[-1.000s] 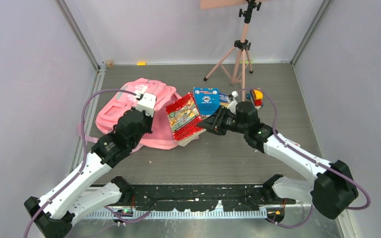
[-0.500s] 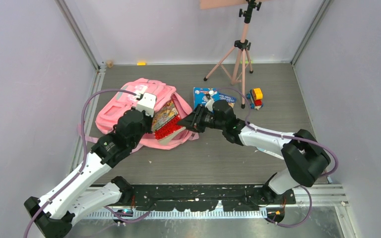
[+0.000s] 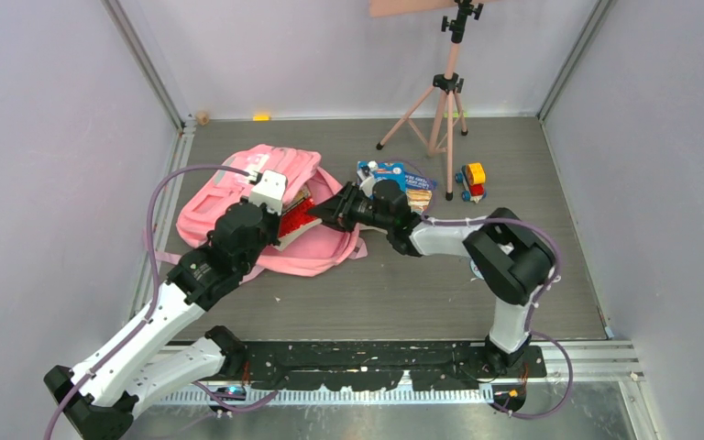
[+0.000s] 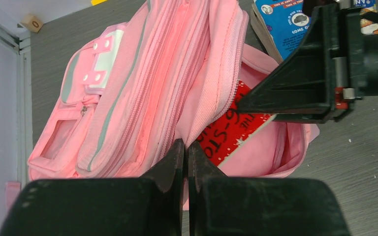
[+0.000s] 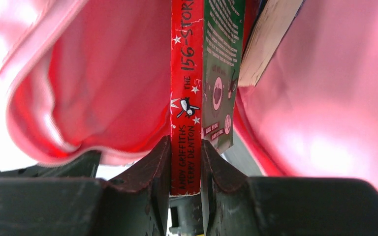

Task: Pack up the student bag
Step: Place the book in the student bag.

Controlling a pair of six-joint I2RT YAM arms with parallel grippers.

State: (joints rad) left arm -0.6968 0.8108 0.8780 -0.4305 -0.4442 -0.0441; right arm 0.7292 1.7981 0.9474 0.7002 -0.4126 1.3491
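Left of centre on the tabletop [image 3: 403,284], the student bag [image 3: 229,197] lies flat, pockets up. Its mouth gapes toward the right arm. Long axis roughly slants near-left to far-right. Left claw [image 4: 185,150] pinched tight on the mouth's upper lip, holding it up. Right claw [image 5: 186,147] clamped on the spine of a red book [image 5: 186,73], which is partway inside. Step judged: insertion. Next move calls for pushing deeper along the bag, then releasing. Blue book [image 3: 373,170] lies just beside.

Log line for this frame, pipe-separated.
left hand: shut on student bag rim | right hand: shut on red book, partly inside bag | outside: blue book, toy car
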